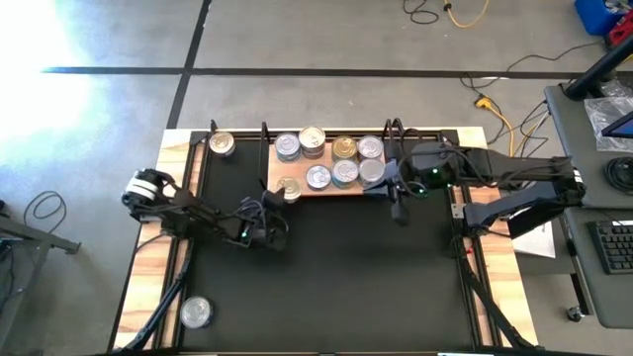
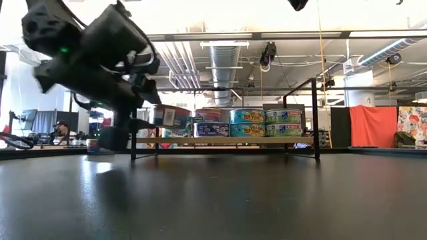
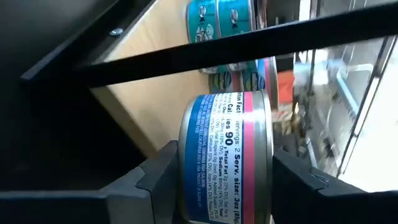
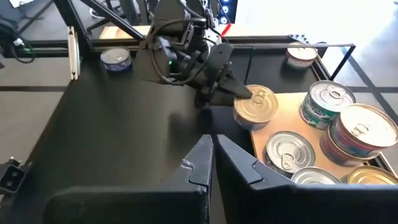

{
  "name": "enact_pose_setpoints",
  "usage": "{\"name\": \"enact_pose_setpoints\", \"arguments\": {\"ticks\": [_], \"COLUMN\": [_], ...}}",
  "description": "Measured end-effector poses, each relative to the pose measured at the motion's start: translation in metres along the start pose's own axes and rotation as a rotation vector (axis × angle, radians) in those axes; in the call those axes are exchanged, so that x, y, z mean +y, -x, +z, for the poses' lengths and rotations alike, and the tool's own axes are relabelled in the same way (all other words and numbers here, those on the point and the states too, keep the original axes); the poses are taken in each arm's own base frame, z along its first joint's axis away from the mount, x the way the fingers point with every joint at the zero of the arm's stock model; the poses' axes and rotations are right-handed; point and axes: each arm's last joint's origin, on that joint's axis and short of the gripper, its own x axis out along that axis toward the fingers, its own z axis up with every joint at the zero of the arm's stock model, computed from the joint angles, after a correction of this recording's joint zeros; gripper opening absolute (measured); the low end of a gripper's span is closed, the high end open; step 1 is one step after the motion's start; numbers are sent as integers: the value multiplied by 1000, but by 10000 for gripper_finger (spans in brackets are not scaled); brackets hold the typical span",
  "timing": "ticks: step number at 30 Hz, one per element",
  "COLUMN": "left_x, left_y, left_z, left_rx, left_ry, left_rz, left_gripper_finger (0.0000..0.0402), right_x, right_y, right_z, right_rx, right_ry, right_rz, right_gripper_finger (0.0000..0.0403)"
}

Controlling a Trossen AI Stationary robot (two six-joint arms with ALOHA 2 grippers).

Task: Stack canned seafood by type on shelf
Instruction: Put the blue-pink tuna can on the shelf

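Left tool [image 1: 282, 203] pinches a gold-lidded tin [image 1: 289, 188] at the shelf [image 1: 326, 190] corner; right tool [image 4: 212, 144] pressed together nearby

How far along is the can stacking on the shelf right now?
Most tins already sit on the shelf. The left claw holds a gold-lidded tin at its edge. Two loose tins remain: one at the far corner, one at the near corner.

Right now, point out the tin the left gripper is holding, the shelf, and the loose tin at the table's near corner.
Held tin [image 3: 227, 155], left wrist view, label side.
Shelf [image 1: 297, 188], high view, bare board.
Loose tin [image 1: 196, 312], high view, lid.
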Motion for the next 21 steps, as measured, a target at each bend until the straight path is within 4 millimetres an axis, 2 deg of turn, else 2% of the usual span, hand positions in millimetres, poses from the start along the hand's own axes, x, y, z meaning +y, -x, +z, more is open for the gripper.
{"name": "enact_pose_setpoints", "arguments": {"ticks": [9, 15, 21], "left_x": [-3, -7, -4], "left_y": [-20, -31, -34], "left_z": [3, 7, 9], "left_rx": [-50, -86, -41], "left_ry": [51, 48, 17], "left_rz": [10, 10, 63], "left_gripper_finger": [185, 226, 274], "right_x": [-2, -2, -2], "right_y": [-23, -30, -30], "right_z": [-4, -4, -4], "right_rx": [58, 60, 64], "right_ry": [-16, -45, -49], "right_rz": [-26, -25, -27], "right_gripper_finger": [13, 13, 13]}}
